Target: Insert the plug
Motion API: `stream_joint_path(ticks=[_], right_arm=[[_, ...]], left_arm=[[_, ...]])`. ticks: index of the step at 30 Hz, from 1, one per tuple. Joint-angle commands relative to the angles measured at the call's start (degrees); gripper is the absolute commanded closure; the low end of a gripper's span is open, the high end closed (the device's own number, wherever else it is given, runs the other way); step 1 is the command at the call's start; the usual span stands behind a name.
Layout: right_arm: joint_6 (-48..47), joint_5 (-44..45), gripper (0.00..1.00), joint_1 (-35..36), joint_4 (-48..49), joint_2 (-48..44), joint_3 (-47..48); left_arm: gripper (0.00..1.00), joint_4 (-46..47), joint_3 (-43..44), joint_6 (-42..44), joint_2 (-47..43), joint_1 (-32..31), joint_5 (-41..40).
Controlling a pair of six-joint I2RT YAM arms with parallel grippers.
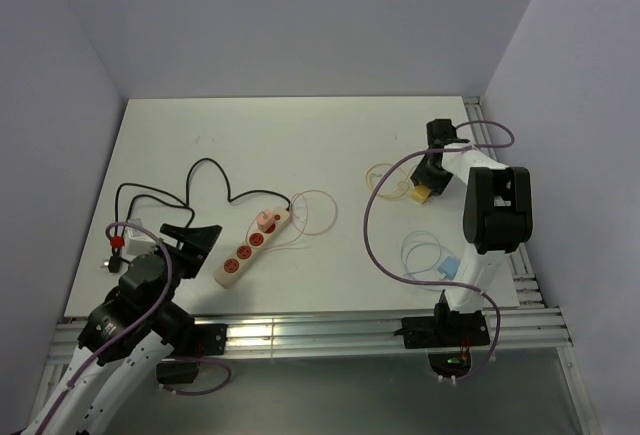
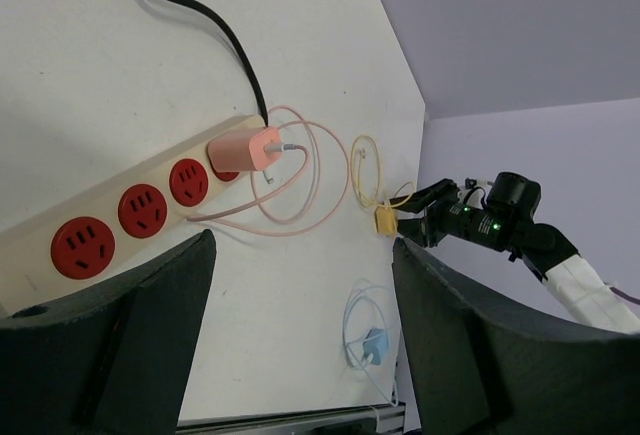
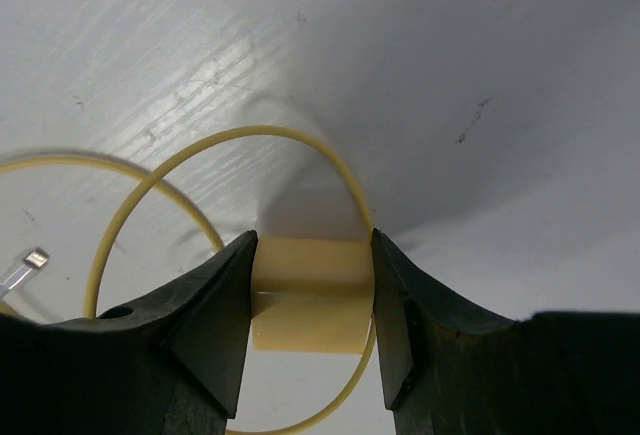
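A cream power strip (image 1: 252,247) with red sockets lies left of centre, and a pink plug (image 1: 265,221) sits in its far socket. My right gripper (image 1: 428,180) is shut on a yellow plug (image 1: 421,193) at the table's right side. In the right wrist view both fingers press the yellow plug (image 3: 312,295) from each side, low at the table, with its yellow cable (image 3: 150,190) looped around it. My left gripper (image 1: 195,240) is open and empty beside the strip's near end. The left wrist view shows the strip (image 2: 130,215) and the pink plug (image 2: 245,150).
A blue plug (image 1: 448,266) with a coiled pale cable lies near the right arm's base; it also shows in the left wrist view (image 2: 374,343). The strip's black cord (image 1: 205,170) loops across the left side. A red-and-white item (image 1: 117,243) sits at the left edge.
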Motion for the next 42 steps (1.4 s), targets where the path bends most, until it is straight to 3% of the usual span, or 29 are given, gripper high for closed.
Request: stream_joint_path(ticks=[1, 4, 11, 18, 22, 27, 30, 42], right_arm=[[-0.21, -1.35, 0.89, 0.84, 0.51, -3.92, 3.73], [-1.87, -0.38, 1.00, 3.12, -0.63, -6.82, 7.51], [-8.11, -4.06, 1.00, 11.55, -0.20, -12.10, 14.72], [-11.81, -10.64, 1.00, 21.14, 10.26, -23.78, 7.35], [-13.57, -16.10, 1.00, 24.91, 6.67, -26.24, 7.43], [-14.54, -17.52, 1.00, 31.49, 6.23, -32.05, 1.73], [-12.79, -18.84, 1.00, 35.28, 4.56, -36.08, 0.32], [-3.04, -14.28, 1.00, 47.59, 1.92, -42.34, -2.59]], left_arm=[[0.24, 3.19, 0.42, 3.53, 0.80, 0.07, 1.92], [0.24, 6.71, 0.24, 5.56, 1.07, 0.07, 5.34], [0.25, 15.40, -0.90, 9.24, 5.27, 0.07, 13.42], [0.20, 28.42, 2.52, 17.60, 16.79, 0.07, 30.38], [0.18, 32.54, 4.55, 19.45, 24.35, 0.16, 38.03], [0.13, 51.04, -0.01, 15.51, 28.84, 0.07, 49.09], [0.10, 55.31, -0.11, 15.58, 30.07, -0.72, 48.95], [0.07, 53.29, 3.85, 23.85, 34.20, -11.17, 40.08]])
